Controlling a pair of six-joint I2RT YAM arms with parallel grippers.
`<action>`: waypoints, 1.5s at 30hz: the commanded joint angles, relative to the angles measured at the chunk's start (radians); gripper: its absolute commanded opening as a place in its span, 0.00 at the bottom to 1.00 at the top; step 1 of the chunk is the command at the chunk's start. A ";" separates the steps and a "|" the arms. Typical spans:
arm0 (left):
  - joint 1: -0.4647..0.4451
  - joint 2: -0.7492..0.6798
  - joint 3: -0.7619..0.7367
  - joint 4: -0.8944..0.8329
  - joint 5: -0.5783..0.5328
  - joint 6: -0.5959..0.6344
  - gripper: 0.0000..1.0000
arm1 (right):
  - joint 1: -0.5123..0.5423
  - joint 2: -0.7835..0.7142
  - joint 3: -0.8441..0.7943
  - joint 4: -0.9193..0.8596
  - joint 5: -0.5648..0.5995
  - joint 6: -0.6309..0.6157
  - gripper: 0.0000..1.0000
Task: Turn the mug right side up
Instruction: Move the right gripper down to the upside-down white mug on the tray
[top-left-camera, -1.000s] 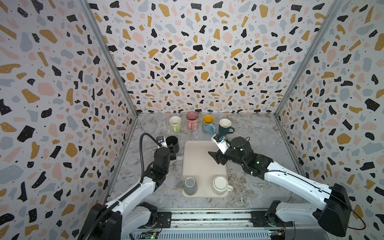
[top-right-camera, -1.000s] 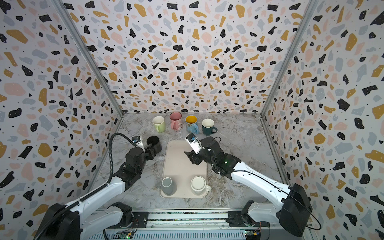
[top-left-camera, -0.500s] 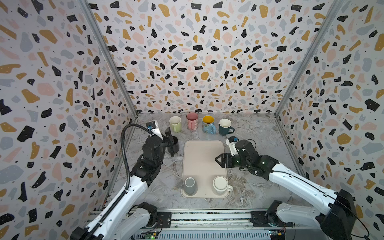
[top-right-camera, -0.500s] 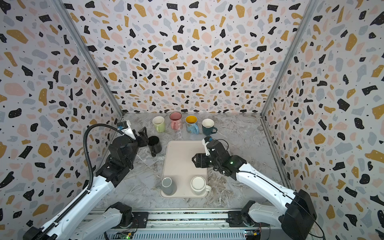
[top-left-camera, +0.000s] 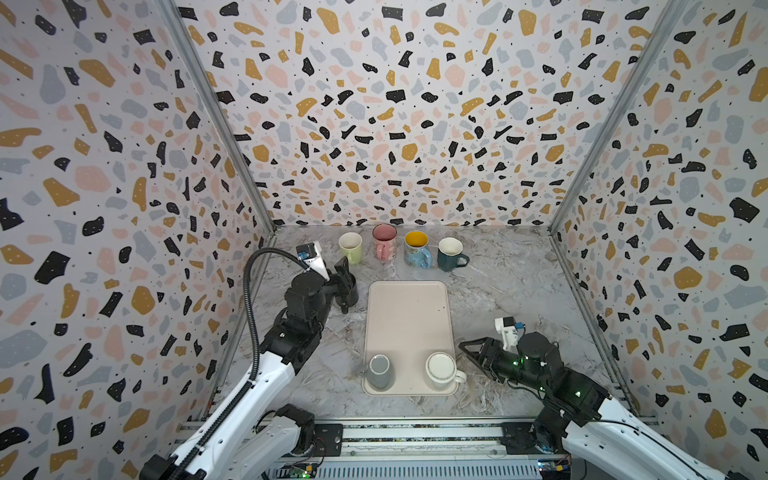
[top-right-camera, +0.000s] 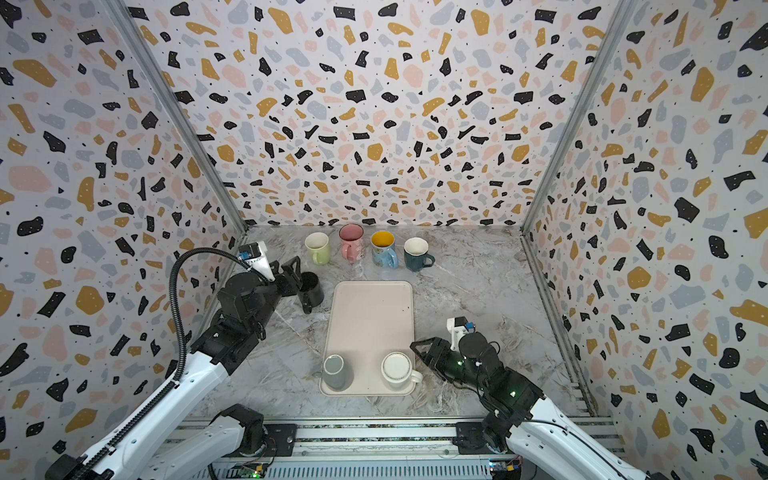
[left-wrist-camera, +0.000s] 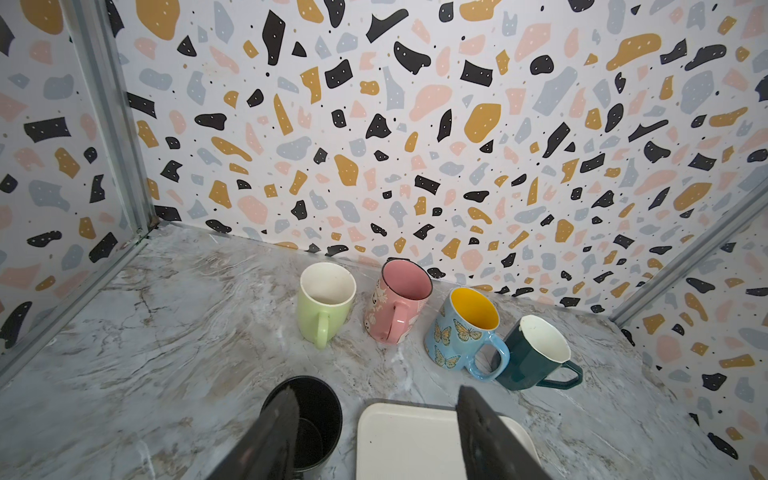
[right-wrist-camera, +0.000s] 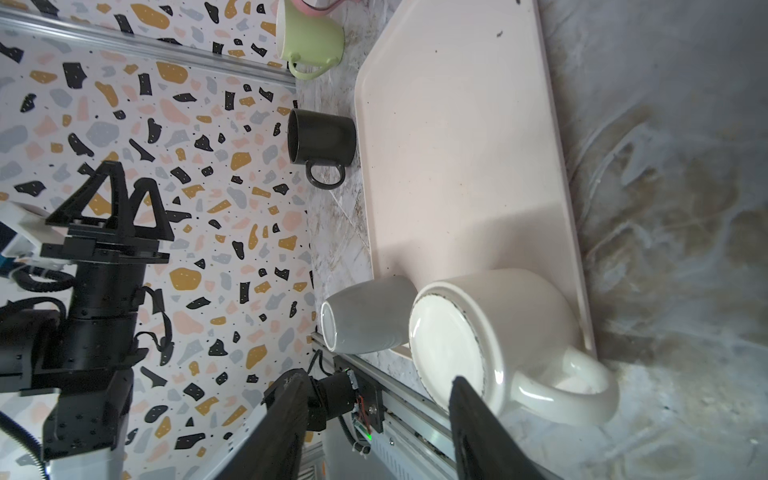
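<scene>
While upside down, white mug (top-left-camera: 440, 368) beside right fingers (right-wrist-camera: 478, 428)

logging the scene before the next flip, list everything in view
green mug: 1, light green, back row
pink mug: 1, pink, back row
blue mug: 1, blue, butterflies, back row
teal mug: 1, dark teal, back row
black mug: 1, black, upright beside the tray
tray: 1, cream, table centre
grey mug: 1, grey, upside down on tray
white mug: 1, white, upside down on tray
table: 1, grey marble
left gripper: 1, black, open, by black mug
right gripper: 1, black, open, beside white mug
</scene>
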 joint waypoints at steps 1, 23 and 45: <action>-0.002 -0.017 0.005 0.031 0.039 -0.020 0.62 | 0.042 -0.023 -0.016 0.007 0.027 0.149 0.56; -0.002 -0.066 -0.031 0.001 0.076 -0.032 0.65 | 0.257 -0.034 -0.183 0.049 0.214 0.370 0.62; -0.002 -0.072 -0.033 -0.017 0.058 -0.024 0.67 | 0.188 -0.048 -0.252 0.202 0.334 0.384 0.60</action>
